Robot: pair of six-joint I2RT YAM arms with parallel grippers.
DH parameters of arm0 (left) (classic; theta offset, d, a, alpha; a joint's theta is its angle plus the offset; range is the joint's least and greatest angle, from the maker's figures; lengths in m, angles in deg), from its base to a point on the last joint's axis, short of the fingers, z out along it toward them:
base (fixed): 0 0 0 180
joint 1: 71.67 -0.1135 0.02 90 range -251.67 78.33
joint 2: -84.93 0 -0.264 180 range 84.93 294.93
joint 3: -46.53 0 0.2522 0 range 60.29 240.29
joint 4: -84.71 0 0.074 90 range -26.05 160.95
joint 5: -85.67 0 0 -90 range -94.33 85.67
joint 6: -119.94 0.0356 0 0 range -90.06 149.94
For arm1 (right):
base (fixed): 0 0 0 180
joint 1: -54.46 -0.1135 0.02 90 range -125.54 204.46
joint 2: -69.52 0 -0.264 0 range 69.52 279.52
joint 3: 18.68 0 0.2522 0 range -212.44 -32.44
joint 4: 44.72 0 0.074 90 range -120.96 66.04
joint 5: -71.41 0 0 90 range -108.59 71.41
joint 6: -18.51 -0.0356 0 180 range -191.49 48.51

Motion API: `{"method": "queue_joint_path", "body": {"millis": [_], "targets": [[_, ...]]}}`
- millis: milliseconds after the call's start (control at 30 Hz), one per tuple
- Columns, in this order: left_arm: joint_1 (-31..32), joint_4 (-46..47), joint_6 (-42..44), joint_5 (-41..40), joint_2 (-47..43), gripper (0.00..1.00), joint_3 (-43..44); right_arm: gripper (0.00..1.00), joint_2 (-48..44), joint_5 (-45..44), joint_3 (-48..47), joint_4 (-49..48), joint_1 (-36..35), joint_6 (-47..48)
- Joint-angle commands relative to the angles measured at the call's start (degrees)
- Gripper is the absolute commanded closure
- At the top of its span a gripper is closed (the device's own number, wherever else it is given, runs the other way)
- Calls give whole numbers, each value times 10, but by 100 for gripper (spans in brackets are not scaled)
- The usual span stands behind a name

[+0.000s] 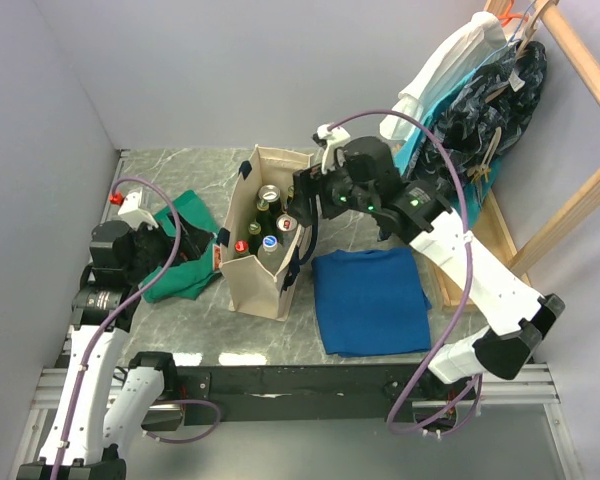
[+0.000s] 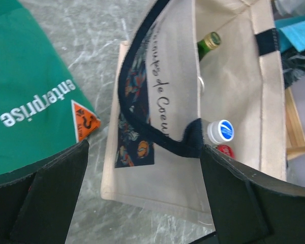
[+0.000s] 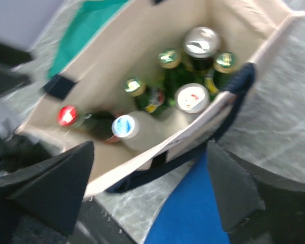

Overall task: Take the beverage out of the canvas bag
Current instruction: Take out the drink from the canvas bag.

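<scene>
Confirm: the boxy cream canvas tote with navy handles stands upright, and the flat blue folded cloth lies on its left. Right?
No. The flat blue folded cloth lies on the right of the upright cream canvas tote, as the top external view shows.

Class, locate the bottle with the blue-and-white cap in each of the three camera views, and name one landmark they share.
Top external: blue-capped bottle just left of centre, inside the canvas bag, towards its near end.
Left wrist: right of centre, beside the navy handle end on the bag's rim.
Right wrist: left of centre, low in the bag.
Shared landmark: the red cap beside it.
</scene>
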Motion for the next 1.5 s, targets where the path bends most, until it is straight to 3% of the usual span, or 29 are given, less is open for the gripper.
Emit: {"method": "queue_joint_path", "body": {"millis": [0,133,267,400,500,733,1033,1467], "targets": [[1,-17,7,-49,-16,4,11,0,25,-198,-31,26,-30,-33],[1,-22,7,-76,-20,4,13,0,46,-265,-64,43,-31,-83],[1,-22,8,-78,-16,4,19,0,59,-246,-108,68,-30,-135],[1,-26,13,-71,-12,4,27,0,-15,-219,-3,-31,-30,-143],[1,-36,-2,-120,-26,4,41,0,-39,-204,28,-87,-30,-122],[1,-33,-1,-87,-38,4,57,0,27,-140,-61,7,-33,-57],[1,-35,21,-79,-51,4,42,0,62,-132,-110,28,-68,-18],[1,-15,6,-80,-35,4,16,2,131,-194,-164,78,-152,2]]}}
